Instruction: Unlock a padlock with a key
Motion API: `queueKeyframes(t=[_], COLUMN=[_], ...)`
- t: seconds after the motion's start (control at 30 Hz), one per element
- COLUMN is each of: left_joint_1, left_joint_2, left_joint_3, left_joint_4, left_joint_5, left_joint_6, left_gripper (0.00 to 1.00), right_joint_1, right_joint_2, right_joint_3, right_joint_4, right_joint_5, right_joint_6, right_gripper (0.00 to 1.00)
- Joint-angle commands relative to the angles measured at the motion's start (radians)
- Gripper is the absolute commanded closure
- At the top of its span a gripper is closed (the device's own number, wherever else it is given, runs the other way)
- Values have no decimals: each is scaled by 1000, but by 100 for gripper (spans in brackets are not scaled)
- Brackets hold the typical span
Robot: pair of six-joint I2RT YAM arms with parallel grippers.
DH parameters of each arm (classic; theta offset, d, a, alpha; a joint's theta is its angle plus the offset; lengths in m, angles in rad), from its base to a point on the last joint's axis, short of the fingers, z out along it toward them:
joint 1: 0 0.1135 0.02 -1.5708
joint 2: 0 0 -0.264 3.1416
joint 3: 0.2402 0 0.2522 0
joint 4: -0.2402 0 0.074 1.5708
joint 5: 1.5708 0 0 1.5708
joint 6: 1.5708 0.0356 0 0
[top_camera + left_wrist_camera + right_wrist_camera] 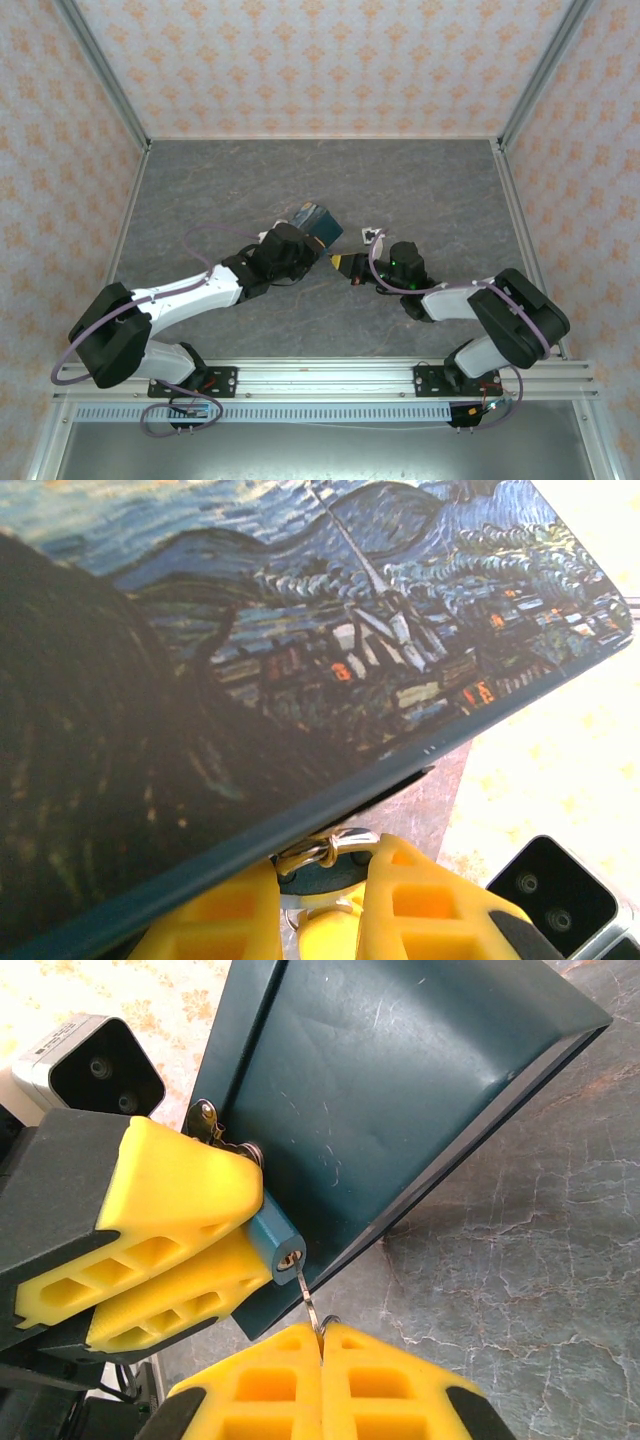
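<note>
The left gripper (255,1232) is clamping its yellow fingers (170,1200) nearly closed around the padlock (278,1246), whose small teal body is sticking out past the fingertips with its keyhole end facing the right gripper (322,1345). The padlock is held in the air above the middle of the table (520,1260), pressed against the dark plain face of the tin (400,1090), and its metal shackle (205,1122) is showing just above the upper left finger at the tin's edge. The right gripper is pinching its two fingers fully together on the key (307,1295), gripping it by the head so that the thin blade is running up from between the fingertips and its tip is sitting in the keyhole. The tin is standing tilted, its painted face (330,650) turning towards the left wrist camera and one long edge hanging just over the table; whether that edge is touching the surface is not clear. From above, the two grippers are meeting tip to tip at the centre of the table, with the tin just beyond them towards the far edge.
</note>
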Motion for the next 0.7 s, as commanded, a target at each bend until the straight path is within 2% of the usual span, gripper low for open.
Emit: queueKeyframes(t=[0.0,0.67], left_joint_1=[-1,-1], left_joint_2=[-28,-35], left_joint_3=[-7,-3], left_joint_4=[36,67], left_joint_5=[8,59], left_joint_6=[-17,-38], left_gripper=[92,92], right_joint_1=[5,5], right_joint_2=[13,39], right_joint_3=[26,24], right_joint_4=[96,143], right_joint_5=[-19,-9], right_joint_6=[6,10], right_gripper=[100,100])
